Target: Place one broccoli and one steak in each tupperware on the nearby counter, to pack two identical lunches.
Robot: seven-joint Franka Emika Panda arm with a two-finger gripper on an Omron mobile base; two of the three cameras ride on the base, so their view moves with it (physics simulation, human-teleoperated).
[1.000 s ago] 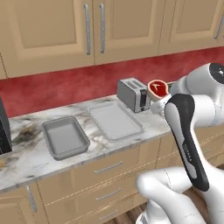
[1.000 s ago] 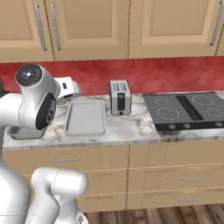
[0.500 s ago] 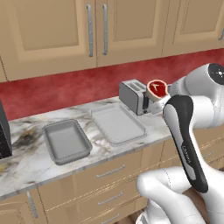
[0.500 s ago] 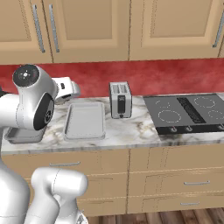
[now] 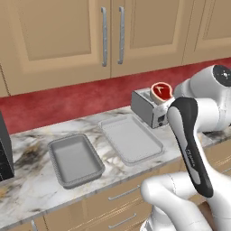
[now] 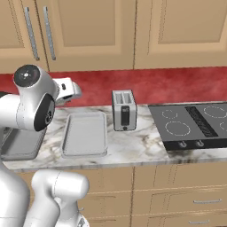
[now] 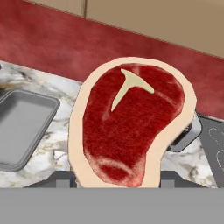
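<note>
A raw red steak (image 7: 131,127) with a pale fat rim and a white T-bone stands upright between my fingers, covering the fingertips. It shows small above the toaster (image 5: 161,91). My gripper (image 6: 73,90) is shut on it, held above the counter (image 5: 27,180) near the back wall. The two tupperware lie side by side with nothing in them: the darker, deeper one (image 5: 74,160) on the left, the paler, flatter one (image 5: 131,139) right of it. The pale tray (image 6: 84,133) lies below my hand. Broccoli is out of view.
A silver toaster (image 5: 146,108) stands just right of the pale tray, close under the steak. A black cooktop (image 6: 195,126) fills the counter's right end. A red backsplash and wooden wall cabinets rise behind. A dark appliance (image 5: 3,153) stands at the far left.
The whole scene has slid a little down and grown larger in both base views, so the camera has moved. The steak stays in the gripper.
</note>
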